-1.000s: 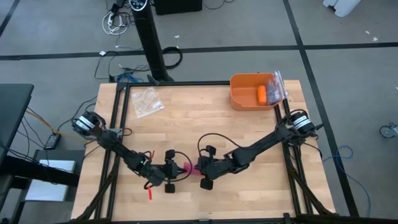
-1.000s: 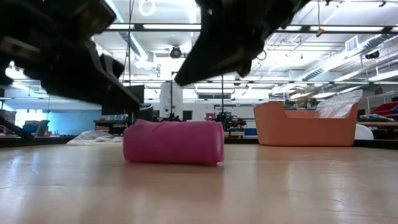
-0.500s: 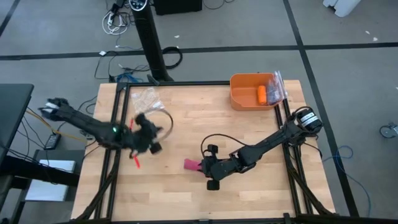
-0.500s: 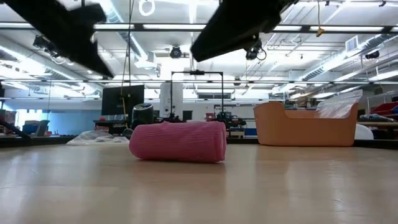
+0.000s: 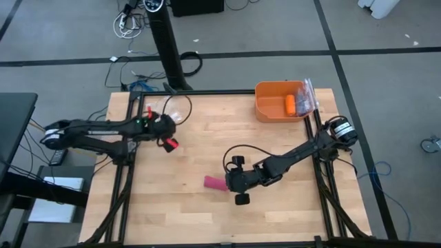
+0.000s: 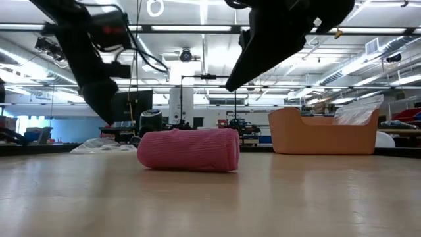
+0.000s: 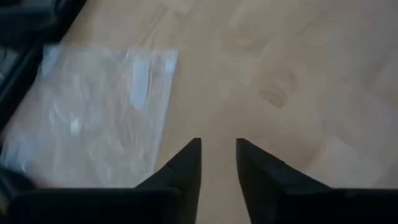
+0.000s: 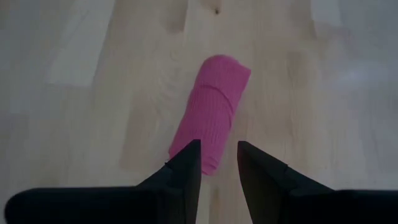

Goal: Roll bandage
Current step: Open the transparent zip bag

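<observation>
1. The bandage (image 5: 214, 183) lay as a short pink roll on the wooden surface (image 5: 207, 145), toward the near middle, resting on its side and free of both arms.
2. From table height the roll (image 6: 189, 151) sat flat on the wood with nothing touching it.
3. The right gripper (image 5: 236, 186) hung just beside the roll's right end. In the right wrist view its two dark fingers (image 8: 186, 163) stood a narrow gap apart, the near end of the roll (image 8: 211, 112) showing between and beyond them. Nothing was clamped; the gripper held nothing.
4. The left gripper (image 5: 169, 138) was well apart from the roll, over the far-left part of the surface, close to a clear plastic bag (image 5: 164, 110).
5. In the left wrist view its fingers (image 7: 186, 163) were slightly parted and empty, the bag (image 7: 93, 112) lying on the wood ahead.
6. An orange bin (image 5: 279, 102) stood at the far-right corner with a small orange roll (image 5: 290, 104) inside.
</observation>
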Controlling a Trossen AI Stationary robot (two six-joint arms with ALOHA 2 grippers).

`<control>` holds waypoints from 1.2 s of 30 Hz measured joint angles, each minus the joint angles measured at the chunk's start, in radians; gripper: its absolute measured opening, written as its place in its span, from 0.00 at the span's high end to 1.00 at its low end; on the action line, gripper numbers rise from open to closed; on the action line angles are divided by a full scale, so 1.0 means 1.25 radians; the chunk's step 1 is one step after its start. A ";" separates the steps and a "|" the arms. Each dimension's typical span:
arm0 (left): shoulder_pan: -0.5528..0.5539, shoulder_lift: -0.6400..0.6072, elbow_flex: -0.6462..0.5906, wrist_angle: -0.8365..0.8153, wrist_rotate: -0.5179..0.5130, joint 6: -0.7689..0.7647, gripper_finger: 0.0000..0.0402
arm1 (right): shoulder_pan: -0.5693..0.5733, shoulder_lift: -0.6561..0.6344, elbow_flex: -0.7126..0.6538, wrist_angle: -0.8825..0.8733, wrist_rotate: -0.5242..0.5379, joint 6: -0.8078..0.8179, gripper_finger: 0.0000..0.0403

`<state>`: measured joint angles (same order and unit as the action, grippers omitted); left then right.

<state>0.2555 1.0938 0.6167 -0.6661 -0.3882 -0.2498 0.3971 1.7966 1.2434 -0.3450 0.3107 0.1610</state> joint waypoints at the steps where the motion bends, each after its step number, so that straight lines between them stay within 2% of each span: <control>1: 0.024 0.015 0.000 0.015 0.007 0.030 0.71 | -0.003 0.000 0.000 -0.002 -0.006 -0.011 0.73; 4: 0.099 0.057 0.000 0.057 0.029 0.095 0.67 | -0.010 0.000 0.000 -0.023 -0.018 -0.037 0.73; 8: 0.189 0.117 0.000 0.078 0.125 0.162 0.66 | -0.023 0.000 0.000 -0.055 -0.022 -0.068 0.73; 16: 0.296 0.233 0.001 0.108 0.141 0.237 0.66 | -0.065 0.000 0.000 -0.084 -0.070 -0.111 0.74; 18: 0.313 0.254 0.005 0.125 0.186 0.242 0.66 | -0.076 0.000 0.000 -0.096 -0.084 -0.120 0.74; 23: 0.320 0.283 0.027 0.198 0.390 0.247 0.72 | -0.091 0.000 0.000 -0.107 -0.110 -0.132 0.74; 26: 0.316 0.275 0.076 0.196 0.454 0.257 0.76 | -0.095 0.000 0.000 -0.107 -0.120 -0.132 0.74; 29: 0.319 0.257 0.142 0.180 0.438 0.277 0.79 | -0.095 -0.001 0.000 -0.116 -0.125 -0.132 0.74; 31: 0.318 0.259 0.189 0.137 0.382 0.303 0.81 | -0.099 -0.001 0.000 -0.123 -0.127 -0.130 0.74; 36: 0.338 0.269 0.238 0.012 0.091 0.395 0.90 | -0.102 -0.006 0.000 -0.145 -0.126 -0.126 0.74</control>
<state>0.6775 1.4303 0.9138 -0.6509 -0.2743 0.2446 0.2695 1.7889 1.2438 -0.5260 0.1527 0.0031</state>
